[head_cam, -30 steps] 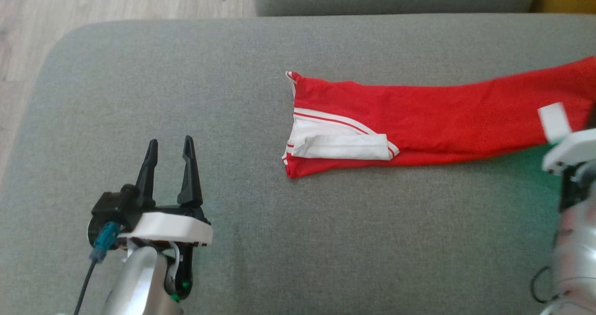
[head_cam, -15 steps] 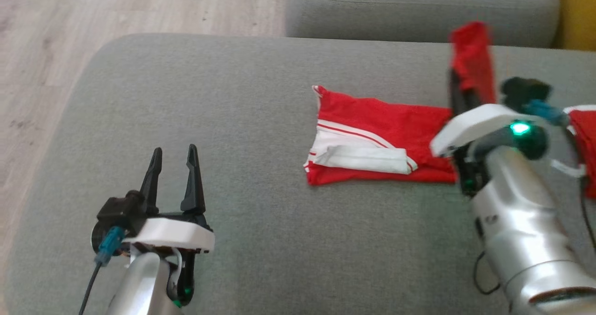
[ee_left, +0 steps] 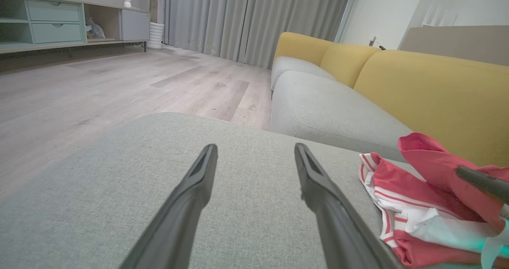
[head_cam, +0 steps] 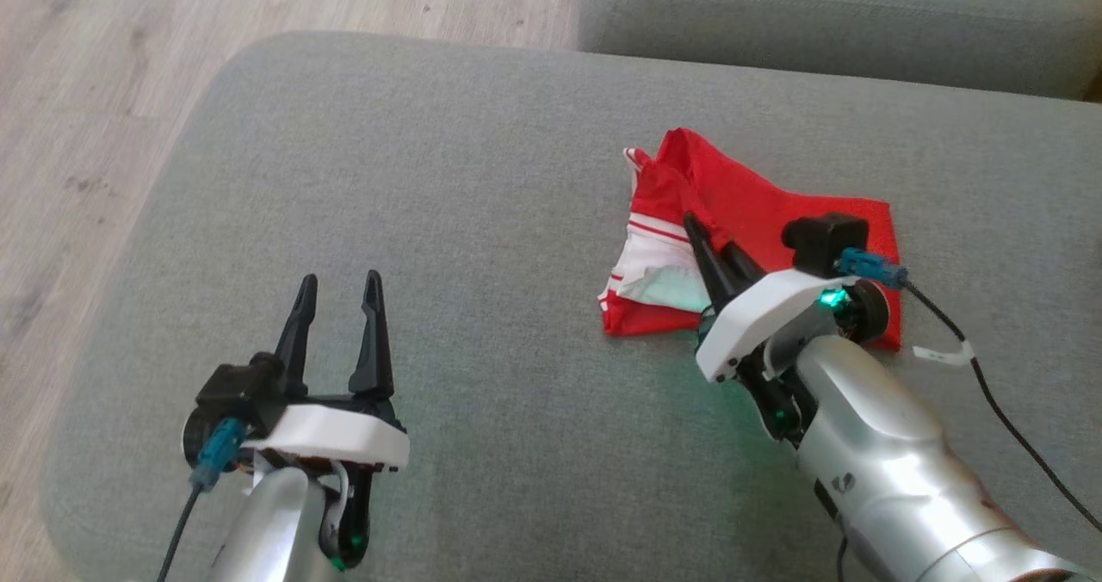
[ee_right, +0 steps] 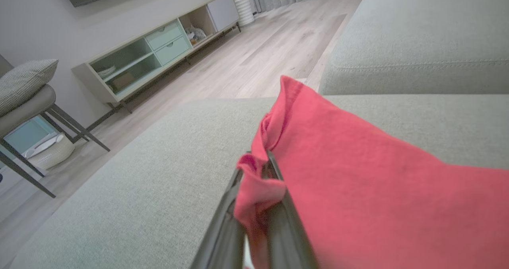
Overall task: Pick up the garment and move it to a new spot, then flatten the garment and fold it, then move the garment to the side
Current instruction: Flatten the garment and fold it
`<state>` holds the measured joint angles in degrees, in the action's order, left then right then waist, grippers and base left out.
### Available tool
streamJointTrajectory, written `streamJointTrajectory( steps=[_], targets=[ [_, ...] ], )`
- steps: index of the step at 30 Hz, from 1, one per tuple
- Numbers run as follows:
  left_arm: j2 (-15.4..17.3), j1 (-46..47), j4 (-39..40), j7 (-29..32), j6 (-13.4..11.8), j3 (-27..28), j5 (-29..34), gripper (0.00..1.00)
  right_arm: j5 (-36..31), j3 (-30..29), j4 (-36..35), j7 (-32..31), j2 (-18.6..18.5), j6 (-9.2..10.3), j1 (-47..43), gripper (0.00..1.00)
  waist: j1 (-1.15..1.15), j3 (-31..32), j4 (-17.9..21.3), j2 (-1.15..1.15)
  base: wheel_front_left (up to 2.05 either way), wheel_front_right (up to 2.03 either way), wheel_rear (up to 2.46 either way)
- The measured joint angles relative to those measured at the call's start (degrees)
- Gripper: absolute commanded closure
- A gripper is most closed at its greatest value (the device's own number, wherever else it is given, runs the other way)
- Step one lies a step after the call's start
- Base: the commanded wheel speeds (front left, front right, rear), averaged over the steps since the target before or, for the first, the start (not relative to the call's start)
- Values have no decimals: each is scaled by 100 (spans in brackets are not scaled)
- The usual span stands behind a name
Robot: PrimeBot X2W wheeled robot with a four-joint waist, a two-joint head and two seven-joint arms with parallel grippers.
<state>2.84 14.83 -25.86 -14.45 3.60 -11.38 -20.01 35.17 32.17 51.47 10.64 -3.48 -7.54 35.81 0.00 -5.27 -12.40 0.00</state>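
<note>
Here the red garment (head_cam: 775, 212) lies folded over on the grey sofa cushion (head_cam: 430, 177), toward the robot's right. The right gripper (head_cam: 708, 242) is clamped on a raised fold of its cloth. The left gripper (head_cam: 337, 285) hangs spread wide, well apart from it.

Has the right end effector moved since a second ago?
Yes. The right end effector, shut on the garment, has swung to the robot's left, ending over the garment's white-striped end, which stayed put on the cushion.
</note>
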Motion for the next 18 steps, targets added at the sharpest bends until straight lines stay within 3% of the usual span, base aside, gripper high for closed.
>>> streamJointTrajectory(
  steps=[14,15,16,18],
  targets=[
    [-10,18,-16,0,-3,-130,-9,0,218,835,360,98,-11,0,164,100,0,-236,-135,0,0,0,0],
    [-10,19,-16,0,-3,-130,-9,0,219,924,341,97,-15,0,163,81,0,-240,-130,0,0,0,0],
    [-10,20,-18,0,-4,-129,-9,0,248,1010,315,87,-15,0,163,0,0,-243,-118,0,0,0,0],
    [-11,22,-30,0,-4,-124,-9,0,265,1182,244,59,-15,0,162,0,1,-240,-82,0,0,0,0]
  ],
)
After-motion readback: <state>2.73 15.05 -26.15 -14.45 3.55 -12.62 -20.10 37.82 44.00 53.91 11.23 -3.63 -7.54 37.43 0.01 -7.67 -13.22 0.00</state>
